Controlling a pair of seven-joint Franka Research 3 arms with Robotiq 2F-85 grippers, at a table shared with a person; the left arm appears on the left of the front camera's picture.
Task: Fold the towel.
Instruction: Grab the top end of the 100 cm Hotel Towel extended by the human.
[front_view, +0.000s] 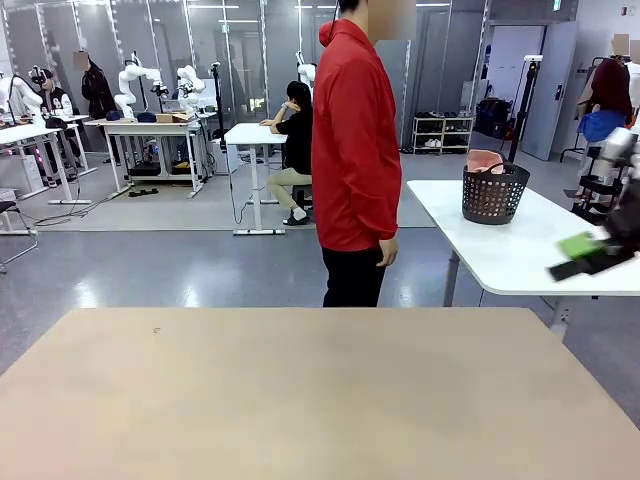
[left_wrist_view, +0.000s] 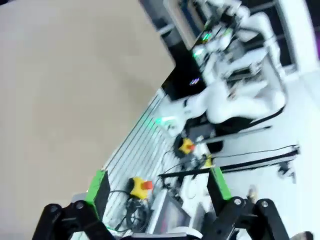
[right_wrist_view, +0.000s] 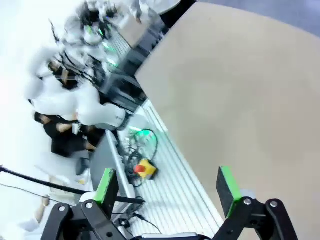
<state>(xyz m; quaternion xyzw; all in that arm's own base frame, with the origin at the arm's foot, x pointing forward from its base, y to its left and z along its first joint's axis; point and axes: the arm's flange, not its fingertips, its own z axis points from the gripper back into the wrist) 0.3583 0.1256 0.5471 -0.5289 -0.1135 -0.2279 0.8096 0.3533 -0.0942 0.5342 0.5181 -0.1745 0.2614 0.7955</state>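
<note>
A salmon-pink cloth (front_view: 485, 160), which looks like the towel, pokes out of a black basket (front_view: 494, 194) on the white side table at the right, behind the tan work table (front_view: 300, 390). My right gripper (front_view: 592, 254) is a blurred shape at the right edge, level with that side table. In the right wrist view it (right_wrist_view: 167, 187) is open, with nothing between its green pads (right_wrist_view: 106, 185). In the left wrist view my left gripper (left_wrist_view: 159, 185) is open and empty too, and looks past the tan table's edge at the robot bases.
A person in a red hooded jacket (front_view: 355, 140) stands at the far side of the tan table, arms down. The white side table (front_view: 510, 250) stands to the right. Cables and yellow emergency-stop buttons (left_wrist_view: 140, 187) lie by the robot bases (right_wrist_view: 95, 107).
</note>
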